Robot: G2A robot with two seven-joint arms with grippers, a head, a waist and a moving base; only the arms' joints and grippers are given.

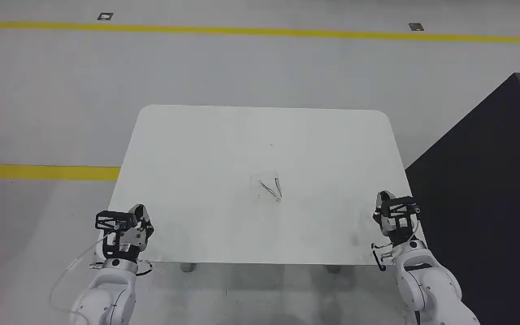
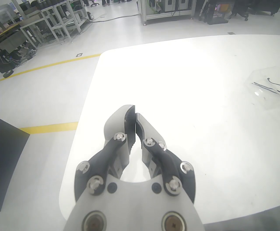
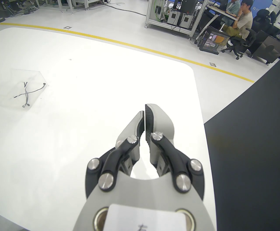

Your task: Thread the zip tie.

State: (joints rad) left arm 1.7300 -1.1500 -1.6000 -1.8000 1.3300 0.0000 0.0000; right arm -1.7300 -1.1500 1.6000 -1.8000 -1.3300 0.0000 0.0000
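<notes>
1. Left gripper (image 2: 135, 112): located over the near left corner of the table (image 1: 244, 138). The ribbed black pads (image 2: 130, 129) meet at the tips. Nothing is held between them.

2. Right gripper (image 3: 144, 109): located over the near right edge of the table. The fingers are pressed together at the tips and hold nothing. A white label (image 3: 144, 218) on the gripper body carries a dark mark that is cut by the picture's edge and cannot be read.

3. Zip ties (image 3: 26, 93): located near the middle of the table, well apart from both grippers. The top view renders them as a thin dark V. The right wrist view resolves two dark ties crossing each other, each with a small head at one end. Both wrist views show a clear sheet (image 3: 13, 76) under the ties, lying flat on the table.

4. Table: white, with rounded corners. A black panel (image 1: 479, 162) stands just beside its right side.

5. Floor: a yellow line (image 1: 244, 31) runs beyond the far edge of the table. Two small square markers (image 1: 106, 16) sit just past that line. The left wrist view shows metal racks (image 2: 54, 19) farther off.
</notes>
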